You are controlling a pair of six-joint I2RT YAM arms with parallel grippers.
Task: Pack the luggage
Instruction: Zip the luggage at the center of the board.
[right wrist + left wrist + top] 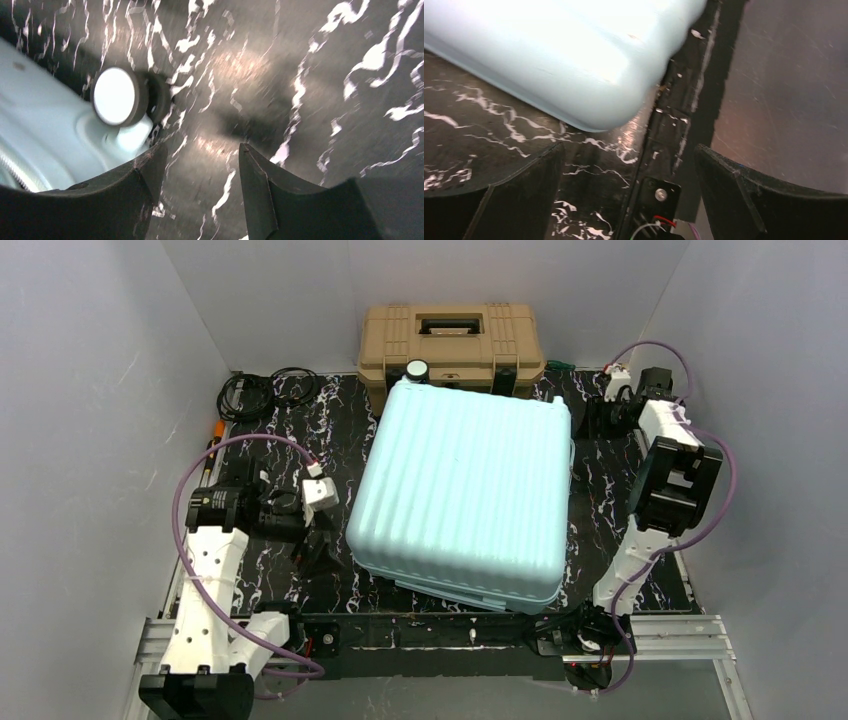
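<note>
1. The left gripper (629,160), jaws spread wide with nothing between them, hangs low over the black marbled table (330,420), just beside the suitcase's near-left corner.
2. The mint-blue suitcase (465,490) lies closed and flat in the middle of the table.
3. The right gripper (200,155), jaws partly spread and empty, is near a wheel (117,95) at the suitcase's far-right corner.
4. A tan toolbox (452,340) stands just behind the suitcase.
</note>
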